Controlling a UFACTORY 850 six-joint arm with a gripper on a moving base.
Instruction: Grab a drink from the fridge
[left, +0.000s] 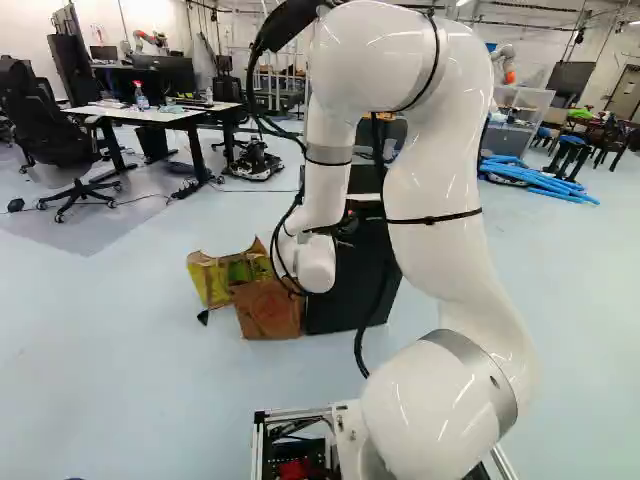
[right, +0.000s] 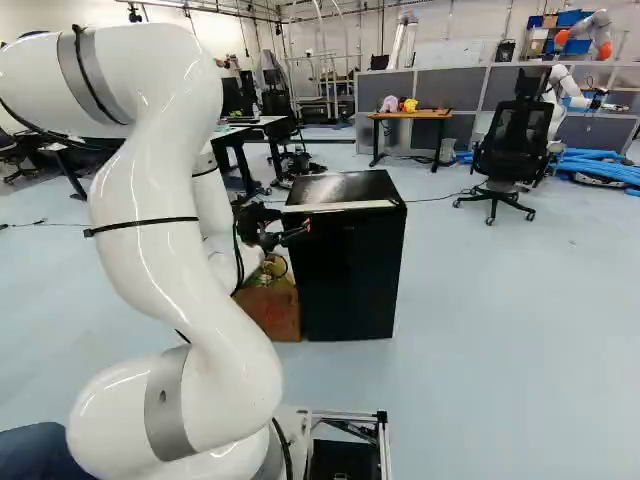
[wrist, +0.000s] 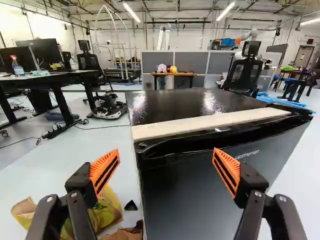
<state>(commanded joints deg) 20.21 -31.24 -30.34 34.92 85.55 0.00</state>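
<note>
Wrist view gives us the hand (wrist: 166, 154) wide open, the shut fridge (wrist: 200, 200) directly ahead, its upright edge (wrist: 143, 200) between the fingers. The fridge is at centre of the right base view; the drink we cannot see.

Can see a yellow bag (left: 208, 280) beside a brown bag (left: 268, 312), a black office chair (right: 514, 148) near blue tubes (right: 602, 160), grey partitions (right: 445, 90) beyond.

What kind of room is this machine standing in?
Probably a robotics lab or workshop: another white robot arm stands by grey partitions, and desks with monitors share the open floor with a small black fridge.
</note>
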